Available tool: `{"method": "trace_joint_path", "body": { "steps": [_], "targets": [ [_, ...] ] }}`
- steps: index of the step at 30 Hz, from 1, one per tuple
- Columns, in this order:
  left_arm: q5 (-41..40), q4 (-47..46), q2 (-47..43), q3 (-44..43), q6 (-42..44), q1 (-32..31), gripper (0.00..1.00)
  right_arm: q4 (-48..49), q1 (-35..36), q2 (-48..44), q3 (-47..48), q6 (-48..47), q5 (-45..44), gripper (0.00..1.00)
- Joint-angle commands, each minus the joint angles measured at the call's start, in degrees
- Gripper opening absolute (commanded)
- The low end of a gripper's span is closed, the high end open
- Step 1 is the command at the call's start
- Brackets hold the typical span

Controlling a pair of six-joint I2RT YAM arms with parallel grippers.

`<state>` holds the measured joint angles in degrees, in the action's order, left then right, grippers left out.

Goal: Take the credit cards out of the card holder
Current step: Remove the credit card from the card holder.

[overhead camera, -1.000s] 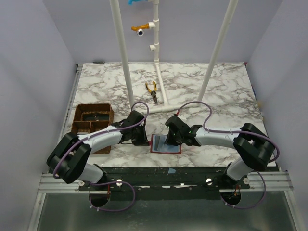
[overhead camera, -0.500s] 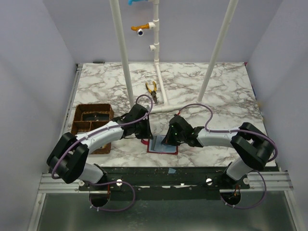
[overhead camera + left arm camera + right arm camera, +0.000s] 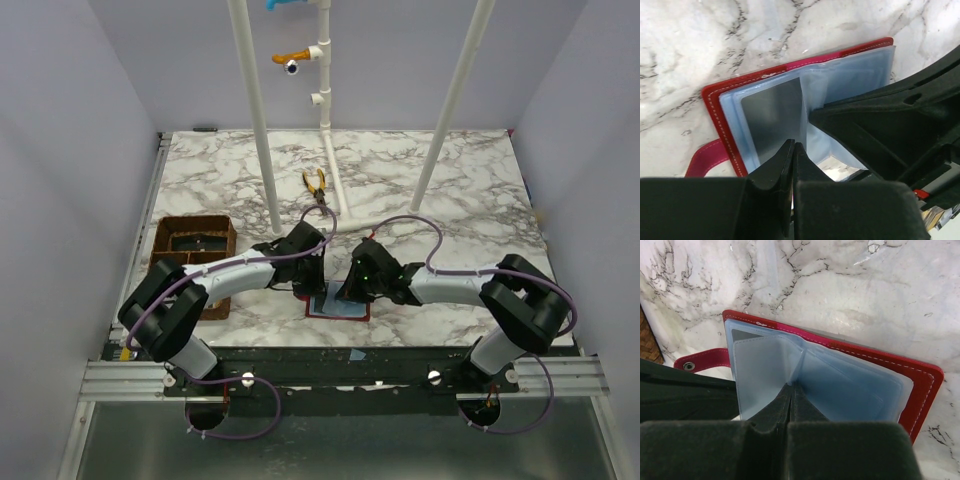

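**Two grippers meet over an open red card holder**

Top view: the card holder (image 3: 335,306) lies open on the marble table (image 3: 450,190), under the tips of both grippers. The left gripper (image 3: 314,290) and the right gripper (image 3: 348,293) are just beside each other.

Left wrist view: the left fingers (image 3: 782,165) are pressed together. Just beyond their tips lies a grey card (image 3: 772,117) in a pale blue sleeve. I cannot tell whether they pinch anything.

Right wrist view: the right fingers (image 3: 772,412) are clamped on a raised pale blue sleeve (image 3: 765,370), which runs straight into their tips. The red cover spreads out beyond them.
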<state>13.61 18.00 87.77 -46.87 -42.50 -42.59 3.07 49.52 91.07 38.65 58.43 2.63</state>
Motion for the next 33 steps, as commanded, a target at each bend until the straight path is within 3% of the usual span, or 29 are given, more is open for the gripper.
{"method": "trace_joint_path", "body": {
  "steps": [1,9,11,15,19,33],
  "targets": [
    [1.5,-1.8,1.0,-1.2,-0.2,-0.8,0.02,-9.1,0.6,0.2,1.1,-2.4,-0.2,0.01],
    [2.2,-1.9,0.3,-1.6,-0.2,-1.3,0.02,-19.8,0.6,-7.6,7.6,-3.9,-6.8,0.53],
    [2.6,-2.1,0.3,-1.9,-0.5,-1.5,0.01,-23.0,0.6,-9.9,9.1,-3.7,-8.8,0.59],
    [3.4,-2.5,0.8,-2.8,-0.9,-2.7,0.01,-28.4,0.6,-14.8,10.1,-2.3,-13.3,0.59],
    [4.1,-3.0,1.8,-4.3,-1.6,-4.0,0.01,-31.9,0.6,-19.8,9.1,-0.3,-17.3,0.48],
    [5.6,-6.2,11.8,-8.1,-4.1,-6.8,0.00,-34.9,0.6,-29.0,4.3,3.0,-18.8,0.48]
  ]
}}
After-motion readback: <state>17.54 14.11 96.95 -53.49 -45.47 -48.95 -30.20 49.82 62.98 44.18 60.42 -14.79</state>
